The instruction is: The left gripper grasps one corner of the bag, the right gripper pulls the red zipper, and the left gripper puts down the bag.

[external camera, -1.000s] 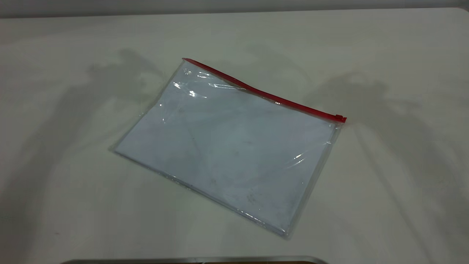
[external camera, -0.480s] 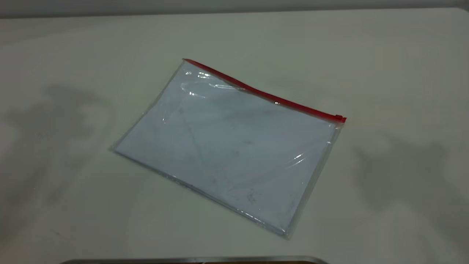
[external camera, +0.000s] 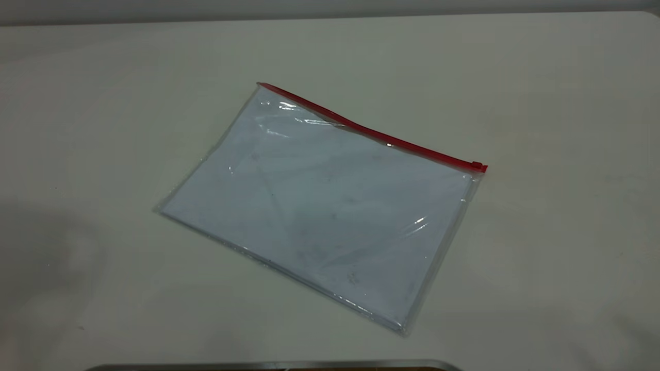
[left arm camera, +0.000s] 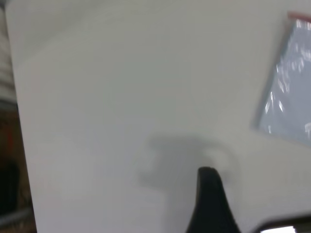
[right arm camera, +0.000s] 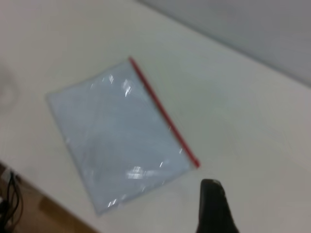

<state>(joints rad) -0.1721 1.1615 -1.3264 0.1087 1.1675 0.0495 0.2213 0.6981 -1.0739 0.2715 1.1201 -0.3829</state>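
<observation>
The bag (external camera: pixel 319 206) lies flat on the white table, a clear pouch with white paper inside. The red zipper (external camera: pixel 371 133) runs along its far long edge, with the slider tab (external camera: pixel 478 166) at the right end. Neither gripper shows in the exterior view. In the left wrist view one black tapered part of the left gripper (left arm camera: pixel 210 194) hangs over bare table, well apart from the bag's corner (left arm camera: pixel 291 87). In the right wrist view one black tapered part of the right gripper (right arm camera: pixel 212 204) sits a little off the bag (right arm camera: pixel 116 136), near the zipper's slider end (right arm camera: pixel 196 164).
A metal strip (external camera: pixel 273 365) lies along the near edge of the exterior view. The table's edge (left arm camera: pixel 19 145) shows in the left wrist view. The right wrist view shows a table edge with brown floor and cables (right arm camera: pixel 9 199) beyond it.
The two arm shadows beside the bag have slid outward, toward the left and right sides, and faded. The bag has not moved.
</observation>
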